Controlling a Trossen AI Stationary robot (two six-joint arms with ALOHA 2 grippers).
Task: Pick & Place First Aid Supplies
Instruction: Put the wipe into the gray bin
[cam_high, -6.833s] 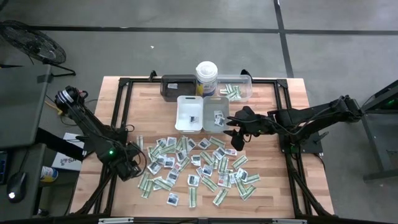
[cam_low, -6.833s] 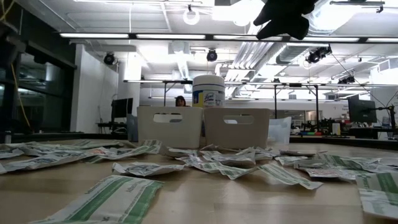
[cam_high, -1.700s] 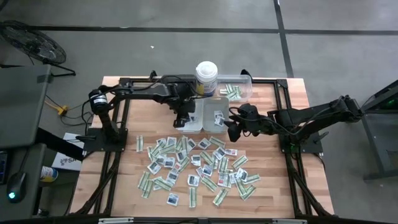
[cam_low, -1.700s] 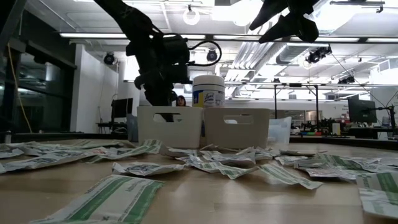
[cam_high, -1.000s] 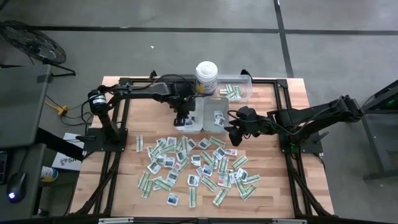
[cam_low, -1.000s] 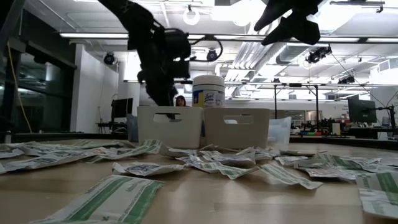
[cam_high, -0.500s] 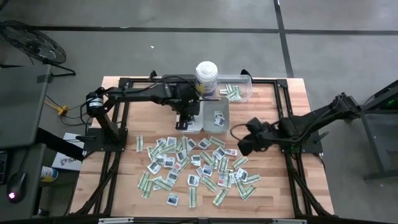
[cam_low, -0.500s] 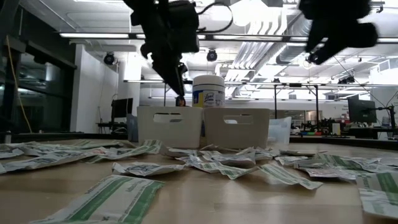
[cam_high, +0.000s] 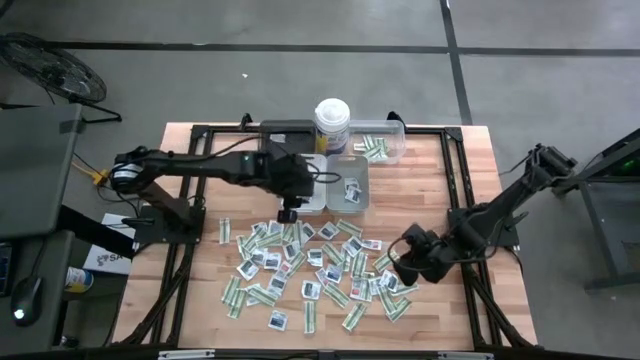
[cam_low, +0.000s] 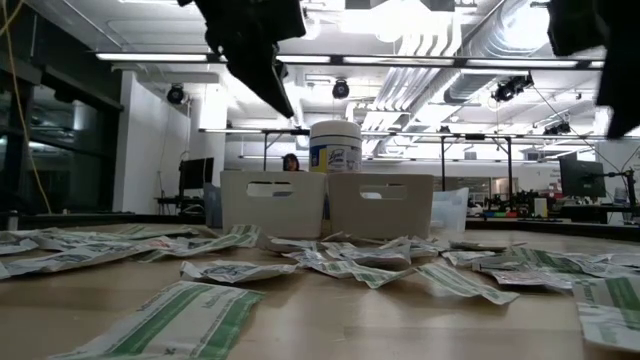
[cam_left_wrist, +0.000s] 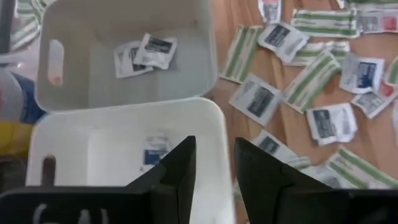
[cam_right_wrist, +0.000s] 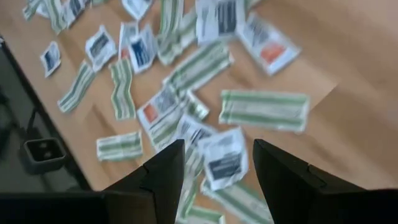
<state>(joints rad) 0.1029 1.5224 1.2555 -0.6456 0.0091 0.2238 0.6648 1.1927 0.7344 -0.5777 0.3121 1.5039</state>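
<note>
Your left gripper (cam_high: 287, 213) hangs over the near edge of the white tray (cam_high: 305, 183), just above the top of the packet scatter. In the left wrist view its jaws stand a narrow gap apart with nothing between them; below them lie the white tray (cam_left_wrist: 124, 162) with one packet (cam_left_wrist: 155, 148) inside and the grey tray (cam_left_wrist: 124, 56) with two sachets (cam_left_wrist: 144, 52) in it.

Your right gripper (cam_high: 405, 262) sits over the right side of the pile, and in the right wrist view its jaws are about half open and empty above a white sachet (cam_right_wrist: 222, 157) and a green-and-white strip (cam_right_wrist: 263, 110) on the bench (cam_right_wrist: 348, 130).

The supplies (cam_high: 310, 262) lie loose across the middle of the bench (cam_high: 470, 160), dozens of sachets and strips partly overlapping. A few more strips (cam_high: 372, 148) rest in the clear tray (cam_high: 392, 140) at the back, beside the round canister (cam_high: 331, 124). A dark tray (cam_high: 283, 135) sits on the canister's other side.

In the low view the two pale trays (cam_low: 326, 205) stand side by side behind the packets, with the canister (cam_low: 335, 148) rising behind them.
</note>
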